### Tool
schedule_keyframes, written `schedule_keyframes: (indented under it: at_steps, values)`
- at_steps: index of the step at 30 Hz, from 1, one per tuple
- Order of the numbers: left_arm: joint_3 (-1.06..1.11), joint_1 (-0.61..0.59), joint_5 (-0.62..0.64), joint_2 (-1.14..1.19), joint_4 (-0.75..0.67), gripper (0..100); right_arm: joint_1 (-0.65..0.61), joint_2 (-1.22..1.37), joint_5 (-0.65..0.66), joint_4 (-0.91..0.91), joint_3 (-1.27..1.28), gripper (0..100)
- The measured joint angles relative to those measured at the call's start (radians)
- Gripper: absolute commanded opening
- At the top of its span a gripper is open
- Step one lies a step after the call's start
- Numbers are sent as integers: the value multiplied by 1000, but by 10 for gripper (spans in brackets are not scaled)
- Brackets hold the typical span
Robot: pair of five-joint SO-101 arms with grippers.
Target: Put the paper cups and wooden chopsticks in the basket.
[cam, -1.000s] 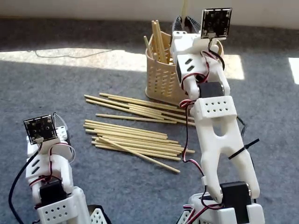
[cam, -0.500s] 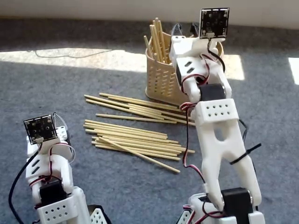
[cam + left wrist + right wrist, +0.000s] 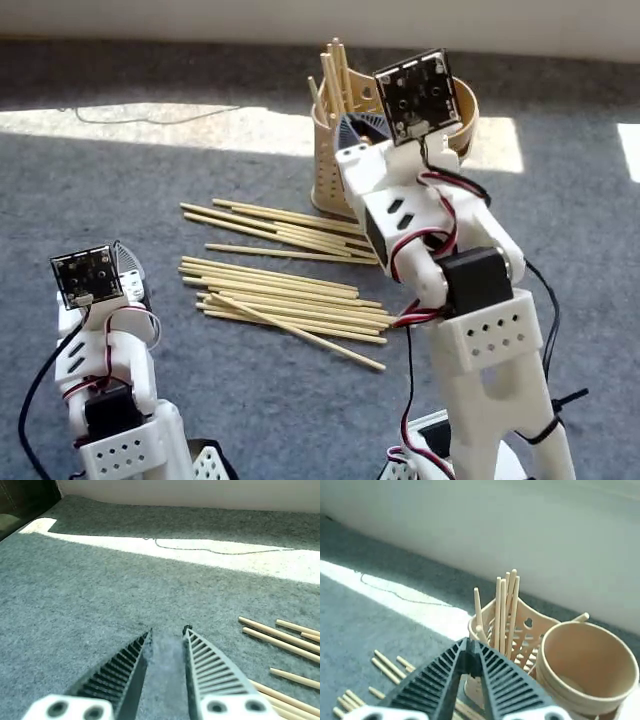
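Note:
A pale slotted basket point(image 3: 335, 175) stands on the grey carpet at the back, with several wooden chopsticks point(image 3: 336, 72) upright in it and a paper cup point(image 3: 466, 112) resting in its right side. Many more chopsticks point(image 3: 285, 290) lie loose on the carpet in front of it. My right gripper point(image 3: 360, 128) hangs shut and empty just in front of the basket's rim. In the right wrist view the shut gripper point(image 3: 469, 653) points at the basket point(image 3: 522, 636), the cup point(image 3: 587, 670) and the upright sticks point(image 3: 503, 611). My left gripper point(image 3: 167, 631) is slightly open over bare carpet, left of the loose chopsticks point(image 3: 277, 637).
A sunlit strip point(image 3: 150, 128) crosses the carpet at the back, with a thin cable point(image 3: 210, 549) lying on it. A pale wall point(image 3: 530, 525) runs behind the basket. The left arm point(image 3: 100, 340) stands at the near left.
My right arm has pulled back from above the basket toward the near side and tilted. Its fingers, spread a second ago, are now shut. The left arm has not moved.

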Motion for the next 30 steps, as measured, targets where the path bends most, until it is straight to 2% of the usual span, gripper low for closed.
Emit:
schedule_keyframes:
  at_steps: [6,12,15,22,27,30]
  values:
    - [0,0,0,0,0,111,0,-38,6,252,66,5]
    - [0,0,0,0,0,112,138,-141,6,278,275,5]
    - [0,0,0,0,0,112,210,-213,6,204,428,5]
    - [0,6,-8,0,0,113,264,-407,5,-81,824,5]
    - [-32,89,-109,0,9,113,307,-516,-51,-290,1062,6]
    - [-86,153,-187,0,69,113,338,-554,-58,-371,1143,7]
